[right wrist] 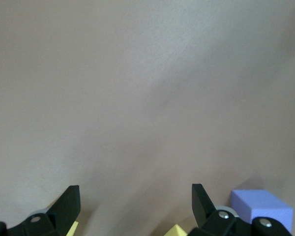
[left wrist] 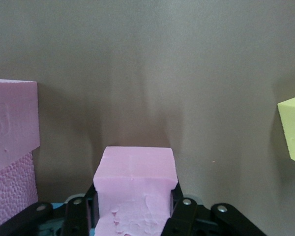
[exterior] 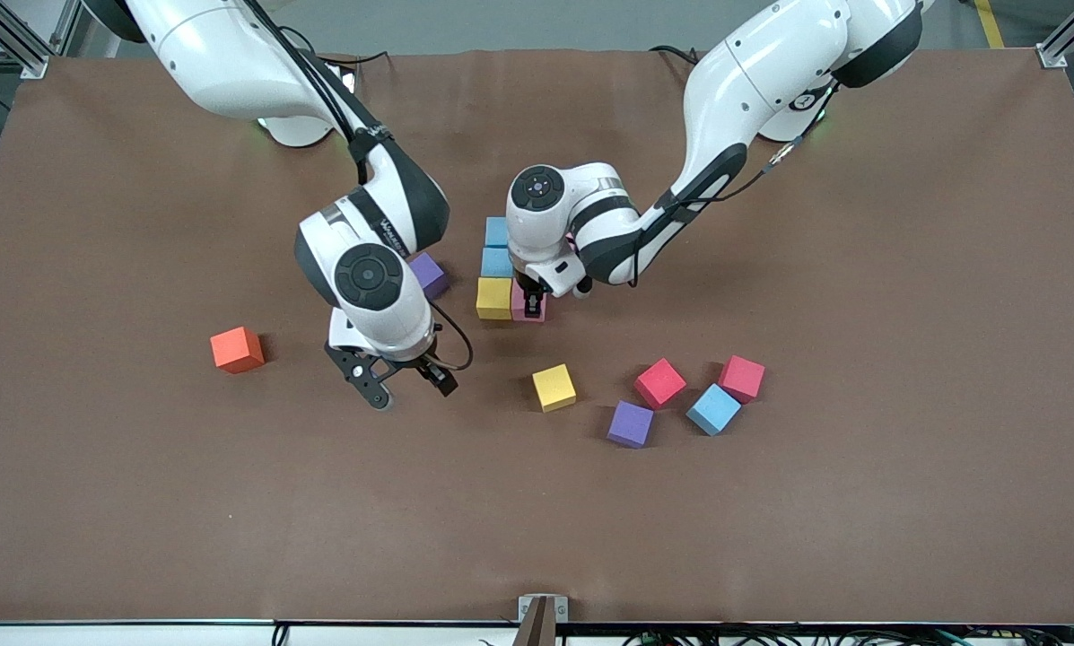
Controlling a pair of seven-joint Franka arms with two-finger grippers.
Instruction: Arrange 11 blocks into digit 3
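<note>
I see my left gripper (exterior: 530,302) clamping a small pink foam cube (exterior: 528,307) beside the yellow foam cube (exterior: 493,298) of the started digit, while my right gripper (exterior: 402,381) hangs wide open over bare brown table (exterior: 142,493).

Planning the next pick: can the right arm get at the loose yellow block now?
Probably yes. The right gripper hangs with jaws open over bare table, and the loose yellow block sits beside it with nothing between. The left gripper is busy holding a pink block.
</note>
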